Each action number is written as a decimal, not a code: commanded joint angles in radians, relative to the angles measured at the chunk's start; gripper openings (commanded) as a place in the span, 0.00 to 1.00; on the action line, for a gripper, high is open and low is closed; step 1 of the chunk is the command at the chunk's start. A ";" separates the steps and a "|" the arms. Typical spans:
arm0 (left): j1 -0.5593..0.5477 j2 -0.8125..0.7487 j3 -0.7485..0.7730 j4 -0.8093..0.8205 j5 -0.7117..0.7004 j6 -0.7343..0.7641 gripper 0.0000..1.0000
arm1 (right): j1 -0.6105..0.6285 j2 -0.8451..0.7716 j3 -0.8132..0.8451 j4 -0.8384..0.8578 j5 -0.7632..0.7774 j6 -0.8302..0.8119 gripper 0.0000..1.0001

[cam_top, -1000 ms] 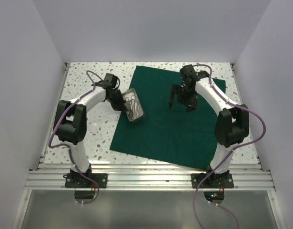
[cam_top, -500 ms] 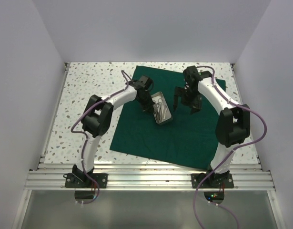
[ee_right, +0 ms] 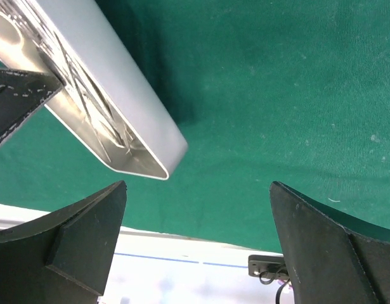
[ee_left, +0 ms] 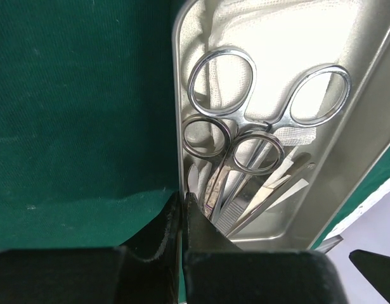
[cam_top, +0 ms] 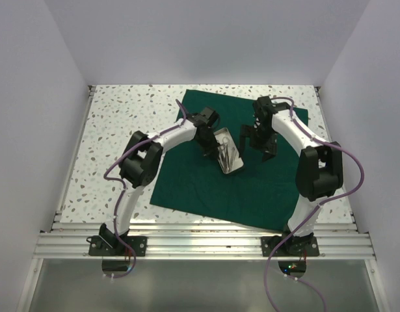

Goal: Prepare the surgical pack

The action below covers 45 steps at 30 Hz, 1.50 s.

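Where the left gripper shows in its own wrist view, its fingers are pressed together on the left rim of the small metal tray, so the tray is gripped by that edge. Inside the tray, steel scissors and forceps are laid over white gauze. The right gripper is held spread wide with nothing between its fingers, just right of the tray and apart from it. Seen from above, the tray is located over the middle of the dark green drape, between the two grippers. The drape is spread flat over the right half of the speckled table. Whether the tray is resting on the drape cannot be told.
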 commanded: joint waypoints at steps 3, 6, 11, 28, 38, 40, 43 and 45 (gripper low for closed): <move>-0.006 -0.014 0.015 0.024 0.053 -0.024 0.10 | -0.019 -0.055 -0.014 0.035 -0.044 -0.009 0.99; -0.006 -0.049 -0.059 0.115 0.116 -0.015 0.24 | -0.021 -0.051 -0.011 0.038 -0.043 -0.016 0.99; -0.003 -0.101 -0.107 0.207 0.135 0.012 0.41 | -0.025 -0.044 -0.014 0.049 -0.044 -0.009 0.99; 0.235 -0.099 0.048 0.206 0.057 0.680 1.00 | -0.108 0.014 -0.033 0.116 0.003 0.142 0.98; 0.246 0.129 0.241 0.089 -0.023 0.868 0.64 | -0.105 0.161 0.024 0.162 0.082 0.198 0.19; 0.258 0.140 0.222 0.084 -0.020 0.855 0.41 | -0.104 0.198 0.030 0.172 0.070 0.176 0.12; 0.281 0.092 0.111 0.122 0.004 0.831 0.29 | -0.091 0.257 0.074 0.176 0.047 0.124 0.11; 0.305 0.043 0.009 0.144 0.006 0.806 0.28 | -0.079 0.296 0.100 0.172 0.043 0.110 0.12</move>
